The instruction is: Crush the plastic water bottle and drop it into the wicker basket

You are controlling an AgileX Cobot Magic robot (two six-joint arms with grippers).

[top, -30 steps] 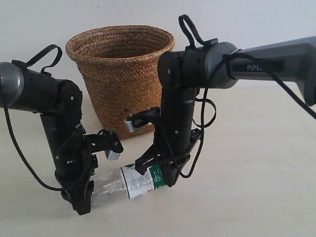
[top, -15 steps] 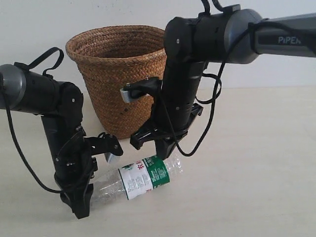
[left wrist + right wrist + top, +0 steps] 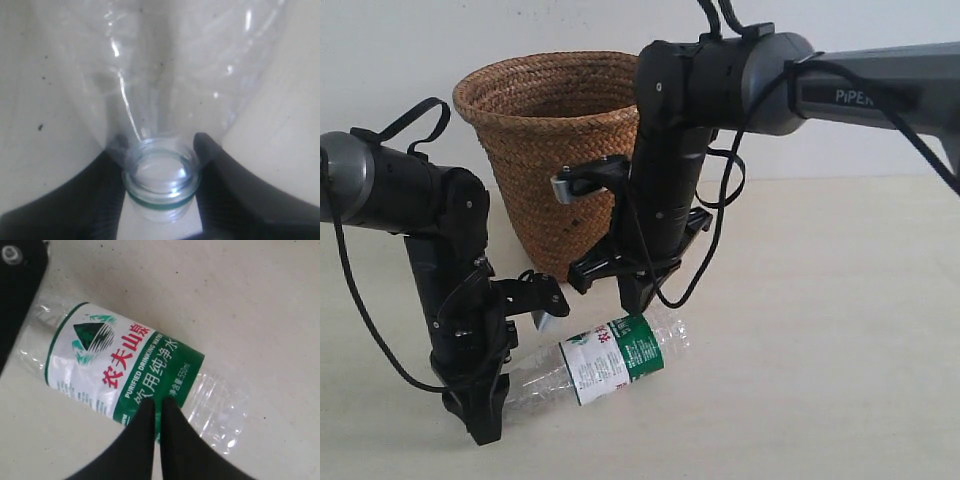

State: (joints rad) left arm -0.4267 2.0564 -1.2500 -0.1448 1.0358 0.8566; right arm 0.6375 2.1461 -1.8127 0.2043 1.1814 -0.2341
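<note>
The plastic water bottle point(image 3: 612, 358) lies tilted just above the table, label up, its body creased. My left gripper point(image 3: 496, 402) points down and is shut on its neck point(image 3: 160, 181), one finger point(image 3: 222, 175) on each side. The mouth looks open, with only a green ring round it; no cap shows. My right gripper point(image 3: 630, 297) hangs a little above the label point(image 3: 120, 372), shut, with nothing between its fingertips point(image 3: 145, 412). The wicker basket point(image 3: 565, 150) stands behind both arms, its rim well above the bottle.
The pale table point(image 3: 820, 380) stretches to the right and front of the bottle. A white wall rises behind the basket. The right arm's black cable point(image 3: 725, 215) loops beside its wrist, close to the basket's side.
My right gripper has risen from the bottle's labelled part and drifted left toward the basket. The bottle stays held at the neck by the left gripper, which has not moved.
</note>
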